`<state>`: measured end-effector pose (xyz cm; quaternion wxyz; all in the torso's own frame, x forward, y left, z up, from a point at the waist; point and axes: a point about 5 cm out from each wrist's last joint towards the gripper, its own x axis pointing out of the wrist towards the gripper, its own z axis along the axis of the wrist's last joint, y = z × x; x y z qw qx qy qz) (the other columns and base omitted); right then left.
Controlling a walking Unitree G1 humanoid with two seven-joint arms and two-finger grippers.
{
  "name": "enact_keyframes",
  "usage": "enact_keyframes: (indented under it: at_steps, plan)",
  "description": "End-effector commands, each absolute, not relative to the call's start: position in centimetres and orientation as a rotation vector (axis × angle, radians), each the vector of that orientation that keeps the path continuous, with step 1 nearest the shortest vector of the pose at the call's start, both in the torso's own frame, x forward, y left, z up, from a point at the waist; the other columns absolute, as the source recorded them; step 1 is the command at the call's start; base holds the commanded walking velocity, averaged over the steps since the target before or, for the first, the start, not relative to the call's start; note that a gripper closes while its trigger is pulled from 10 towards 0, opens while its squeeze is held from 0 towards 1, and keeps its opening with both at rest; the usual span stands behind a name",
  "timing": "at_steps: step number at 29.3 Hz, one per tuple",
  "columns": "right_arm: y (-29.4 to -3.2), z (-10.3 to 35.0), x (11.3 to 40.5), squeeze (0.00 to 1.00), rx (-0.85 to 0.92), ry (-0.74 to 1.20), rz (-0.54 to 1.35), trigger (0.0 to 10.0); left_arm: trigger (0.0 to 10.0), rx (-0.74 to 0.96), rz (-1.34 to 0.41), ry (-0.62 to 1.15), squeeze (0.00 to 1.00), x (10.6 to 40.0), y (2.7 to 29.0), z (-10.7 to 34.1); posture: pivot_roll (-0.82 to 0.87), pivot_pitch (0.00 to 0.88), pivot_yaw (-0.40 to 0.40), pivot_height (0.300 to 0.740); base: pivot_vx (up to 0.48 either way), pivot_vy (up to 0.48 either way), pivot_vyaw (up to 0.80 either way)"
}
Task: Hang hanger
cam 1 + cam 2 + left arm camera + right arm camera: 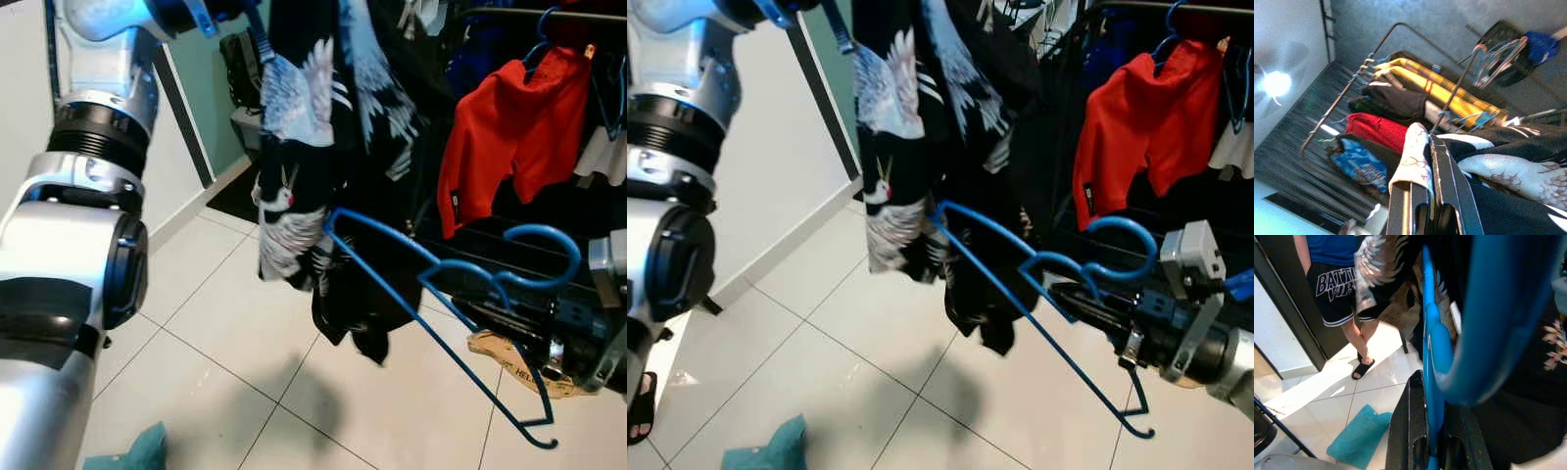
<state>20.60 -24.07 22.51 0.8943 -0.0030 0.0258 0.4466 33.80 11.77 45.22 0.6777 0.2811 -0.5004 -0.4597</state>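
My right gripper (1087, 304) is shut on a blue wire hanger (441, 269), holding it near the neck with the hook curling up toward the right. The hanger's far shoulder pokes into a black shirt printed with white cranes (304, 166). That shirt hangs from my raised left gripper (1427, 196), which is shut on a fold of the cloth (1413, 156). In the right wrist view the hanger (1432, 352) runs between the black fingers (1405, 431) toward the shirt. A clothes rail (549, 15) crosses the upper right.
A red shirt (514, 127) hangs on the rail on a blue hanger, with dark garments around it. A teal cloth (137, 452) lies on the white tiled floor. A person in black shorts and sandals (1344, 289) stands near a doorway. More clothing fills a rack (1400, 98).
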Motion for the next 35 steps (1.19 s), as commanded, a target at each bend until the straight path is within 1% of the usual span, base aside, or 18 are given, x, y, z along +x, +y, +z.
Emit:
enact_keyframes:
  at_steps: [1,6,10,17,18,19,22,23,24,25,27,29,31,32,34,35]
  plan:
    - [-23.5,22.9,20.6,0.0,-0.008,0.014,0.951,10.0,10.0,0.613,-1.051,-1.185,0.0,33.0,11.8,46.4,-0.05,0.079,0.132,0.74,0.0,0.0,0.0]
    - [-23.1,23.3,20.9,0.0,0.005,-0.024,0.948,10.0,10.0,0.569,-1.131,-1.175,0.0,33.0,11.4,46.2,-0.05,0.079,0.133,0.74,0.0,0.0,0.0]
    - [-22.9,23.5,21.1,0.0,0.007,-0.044,0.938,10.0,10.0,0.566,-1.177,-1.163,0.0,33.0,11.1,45.7,-0.04,0.08,0.134,0.74,0.0,0.0,0.0]
    - [-23.0,23.7,21.6,0.0,0.006,-0.072,0.913,10.0,10.0,0.546,-1.202,-1.154,0.0,32.9,11.3,45.7,-0.04,0.081,0.133,0.74,0.0,0.0,0.0]
    - [-23.1,23.8,21.7,0.0,0.003,-0.078,0.903,10.0,10.0,0.547,-1.2,-1.151,0.0,32.9,11.6,45.9,-0.05,0.082,0.135,0.74,0.0,0.0,0.0]
    - [-23.2,23.9,21.8,0.0,0.001,-0.085,0.89,10.0,10.0,0.502,-1.181,-1.157,0.0,32.7,12.3,46.6,-0.04,0.083,0.134,0.74,0.0,0.0,0.0]
    - [-23.2,23.9,21.8,0.0,0.001,-0.085,0.89,10.0,10.0,0.502,-1.181,-1.157,0.0,32.7,12.3,46.6,-0.04,0.083,0.134,0.74,0.0,0.0,0.0]
    - [-23.4,24.0,21.9,0.0,-0.001,-0.091,0.881,10.0,10.0,0.384,-1.12,-1.171,0.0,32.7,13.4,48.0,-0.04,0.083,0.132,0.74,0.0,0.0,0.0]
    - [-23.4,24.0,21.9,0.0,-0.001,-0.091,0.881,10.0,10.0,0.384,-1.12,-1.171,0.0,32.7,13.4,48.0,-0.04,0.083,0.132,0.74,0.0,0.0,0.0]
    - [-23.5,24.1,21.9,0.0,0.001,-0.099,0.874,10.0,10.0,0.222,-1.061,-1.173,0.0,32.8,14.6,49.4,-0.04,0.084,0.131,0.74,0.0,0.0,0.0]
    - [-23.5,24.1,21.9,0.0,0.001,-0.099,0.874,10.0,10.0,0.222,-1.061,-1.173,0.0,32.8,14.6,49.4,-0.04,0.084,0.131,0.74,0.0,0.0,0.0]
    - [-23.5,24.5,22.0,0.0,0.012,-0.125,0.875,10.0,10.0,-0.156,-1.0,-1.116,0.0,33.2,16.8,51.3,-0.04,0.085,0.128,0.74,0.0,0.0,0.0]
    - [-23.5,24.5,22.0,0.0,0.012,-0.125,0.875,10.0,10.0,-0.156,-1.0,-1.116,0.0,33.2,16.8,51.3,-0.04,0.085,0.128,0.74,0.0,0.0,0.0]
    - [-23.6,24.7,22.0,0.0,0.021,-0.141,0.879,10.0,10.0,-0.309,-0.98,-1.075,0.0,33.5,17.7,51.8,-0.04,0.085,0.127,0.74,0.0,0.0,0.0]
    - [-23.6,25.1,21.9,0.0,0.031,-0.162,0.884,10.0,10.0,-0.494,-0.991,-1.023,0.0,33.7,18.5,52.2,-0.04,0.085,0.127,0.74,0.0,0.0,0.0]
    - [-23.6,25.1,21.9,0.0,0.031,-0.162,0.884,10.0,10.0,-0.494,-0.991,-1.023,0.0,33.7,18.5,52.2,-0.04,0.085,0.127,0.74,0.0,0.0,0.0]
